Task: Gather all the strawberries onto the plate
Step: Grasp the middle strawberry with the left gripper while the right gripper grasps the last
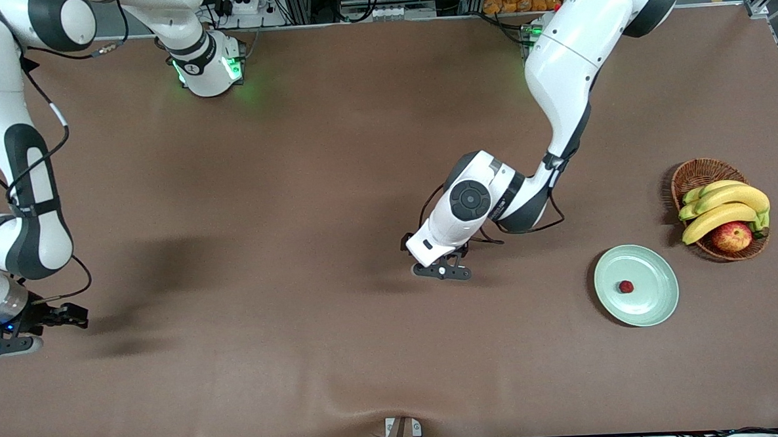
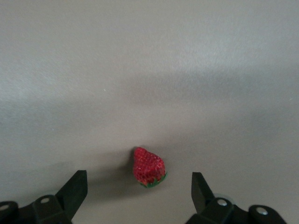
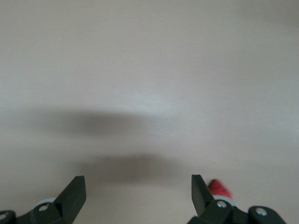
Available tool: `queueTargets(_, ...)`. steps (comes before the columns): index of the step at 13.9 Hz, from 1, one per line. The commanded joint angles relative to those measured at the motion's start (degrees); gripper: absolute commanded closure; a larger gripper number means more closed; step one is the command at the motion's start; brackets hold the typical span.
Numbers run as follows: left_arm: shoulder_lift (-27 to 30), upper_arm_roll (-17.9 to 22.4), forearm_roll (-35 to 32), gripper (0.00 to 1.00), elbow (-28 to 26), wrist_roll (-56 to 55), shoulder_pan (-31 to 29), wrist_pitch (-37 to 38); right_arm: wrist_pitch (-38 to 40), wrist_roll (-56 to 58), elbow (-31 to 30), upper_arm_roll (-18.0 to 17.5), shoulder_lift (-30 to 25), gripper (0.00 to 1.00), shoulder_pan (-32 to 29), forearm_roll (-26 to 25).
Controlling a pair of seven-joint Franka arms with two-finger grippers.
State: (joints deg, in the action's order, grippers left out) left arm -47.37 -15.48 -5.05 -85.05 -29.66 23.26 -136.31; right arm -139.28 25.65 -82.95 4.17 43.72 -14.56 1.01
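Front view, lower right of frame: round, shallow, pale mint-green glossy plate [image 1: 655, 302] on brown table cover [image 1: 295, 183]; contents, one tiny dark-red strawberry [image 1: 626, 287] resting near the plate's middle. Just above and toward the frame's right edge: brown wicker basket [image 1: 692, 174], well clear of the plate; contents, bunch of yellow bananas [image 1: 726, 207] with greenish tips, plus one red-yellow apple [image 1: 731, 236] tucked at the lower edge of the bunch.

Left wrist view, lower centre of frame: second small red strawberry with green top [image 2: 148, 167], lying on the bare cover, not on the plate; hidden under the arm in the front view.

Right wrist view, lower right corner: part of a third red berry [image 3: 219, 189], mostly hidden by a fingertip, on the cover.

Left arm: base at top right of the front view, upper link sloping down, elbow bent, forearm angled toward frame centre. Left gripper [image 1: 441, 269] low over the cover at centre of frame, well apart from the plate; fingers [image 2: 74, 189] spread wide in the wrist view, berry lying between them, touching neither.

Right arm: base at top left of the front view, links folded down along the left edge. Right gripper [image 1: 71, 316] low at lower left of frame; fingers [image 3: 198, 191] spread wide, holding nothing.
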Motion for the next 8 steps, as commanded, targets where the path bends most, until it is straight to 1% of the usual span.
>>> queueTargets(1, -1.58, 0.72, -1.81, 0.19, 1.64, -2.07, 1.7, -1.68, -5.9, 3.0, 0.86, -1.26, 3.12, 0.0, -3.8, -0.49)
queueTargets(3, -1.85, 0.72, -1.72, 0.29, 1.64, -2.07, 1.79, -1.68, -6.27, 3.09, 0.86, -1.88, 3.82, 0.0, -5.82, -0.31)
queueTargets(4, -1.85, 0.72, -1.72, 0.32, 1.64, -1.98, 1.79, -1.68, -6.27, 3.09, 0.86, -2.32, 3.83, 0.0, -6.44, -0.22)
queueTargets(5, -1.85, 0.72, -1.81, 0.32, 1.64, -1.98, 1.71, -1.68, -6.27, 3.09, 0.86, -2.67, 3.91, 0.0, -7.31, 0.21)
queueTargets(7, -1.94, 2.03, -1.81, 0.35, 1.64, -1.98, 1.88, -1.68, -6.18, 3.26, 0.77, -3.98, 4.26, 0.0, -9.6, 1.09)
queueTargets(8, -1.94, 2.04, -1.89, 0.35, 1.64, -1.89, 1.88, -1.76, -6.18, 4.48, 0.77, -5.38, 4.7, 0.0, -11.17, 1.62)
